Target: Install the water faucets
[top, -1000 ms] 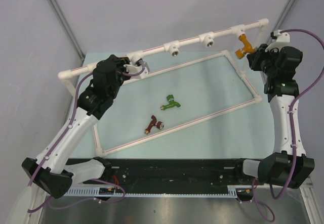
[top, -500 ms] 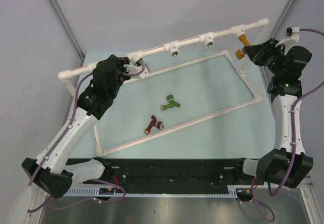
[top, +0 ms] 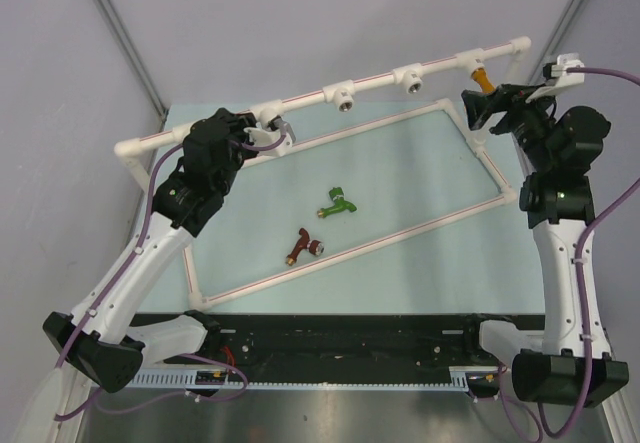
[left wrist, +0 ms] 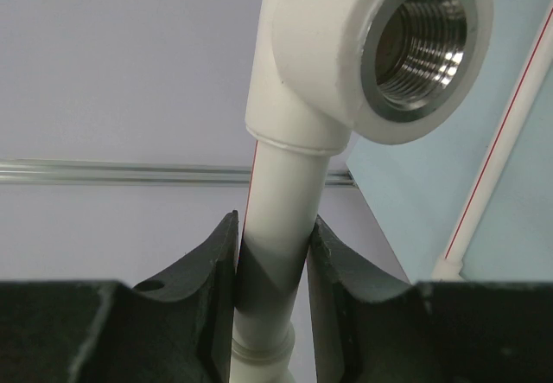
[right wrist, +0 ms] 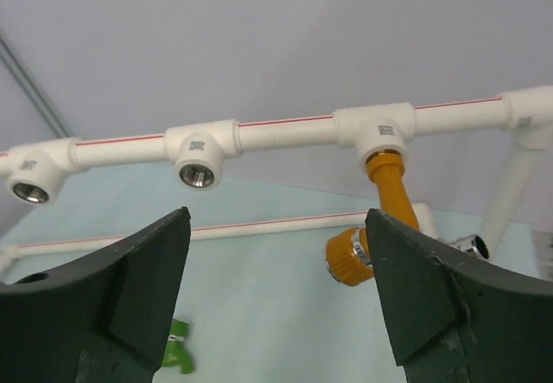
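Observation:
The orange-yellow faucet [top: 483,79] hangs screwed into the rightmost tee of the white pipe frame [top: 380,81]. My right gripper [top: 474,109] is just in front of it, open, with nothing between its fingers. In the right wrist view the orange faucet [right wrist: 380,219] shows beside the right finger, apart from my right gripper [right wrist: 276,262]. The green faucet [top: 337,203] and the dark red-brown faucet [top: 303,247] lie on the mat. My left gripper [top: 268,135] is shut on the frame's pipe [left wrist: 275,253], just below an empty tee socket [left wrist: 421,37].
Two more empty silver-ringed sockets [right wrist: 197,174] [right wrist: 30,191] sit along the top bar. The frame's lower rectangle [top: 400,233] rests on the pale green mat [top: 400,183], around the loose faucets. A black rail [top: 340,338] runs along the near edge.
My right gripper has opened and let go of the orange faucet, which stays in its tee. The right wrist has turned and risen. The left arm has not moved.

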Tool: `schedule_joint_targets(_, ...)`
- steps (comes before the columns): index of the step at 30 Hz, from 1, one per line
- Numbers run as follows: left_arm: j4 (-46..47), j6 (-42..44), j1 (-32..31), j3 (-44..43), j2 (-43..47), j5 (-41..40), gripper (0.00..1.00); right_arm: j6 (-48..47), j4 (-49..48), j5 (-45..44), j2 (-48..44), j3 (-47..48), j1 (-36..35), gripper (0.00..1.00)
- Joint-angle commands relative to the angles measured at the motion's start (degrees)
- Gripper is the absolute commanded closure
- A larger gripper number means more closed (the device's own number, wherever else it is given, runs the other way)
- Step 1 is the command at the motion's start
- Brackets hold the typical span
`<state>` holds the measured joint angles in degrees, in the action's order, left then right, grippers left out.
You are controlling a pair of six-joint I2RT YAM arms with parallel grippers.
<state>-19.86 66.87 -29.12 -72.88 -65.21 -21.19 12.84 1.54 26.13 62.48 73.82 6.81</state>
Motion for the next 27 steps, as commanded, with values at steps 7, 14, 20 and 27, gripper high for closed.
schedule_joint_targets(7, -3.43, -5.70, -0.41, -0.86, 0.08, 2.21, 1.00, -41.82, 12.43, -31.47, 2.20, 4.66, -17.33, 0.00)
schedule_joint_targets(14, -3.43, -5.70, -0.41, -0.86, 0.17, 2.21, 1.00, -54.67, 12.44, -50.00, 9.49, 5.10, -26.13, 0.00)
schedule_joint_targets(20, -3.52, -5.61, -0.41, -0.77, 0.17, 2.29, 1.00, -62.40, 8.76, -62.40, 14.51, 5.02, -28.43, 0.00)
schedule_joint_targets(27, -3.52, -5.61, -0.41, -0.77, 0.17, 2.12, 1.00, -70.05, 0.58, -72.79, 19.26, 4.93, -29.04, 0.00)
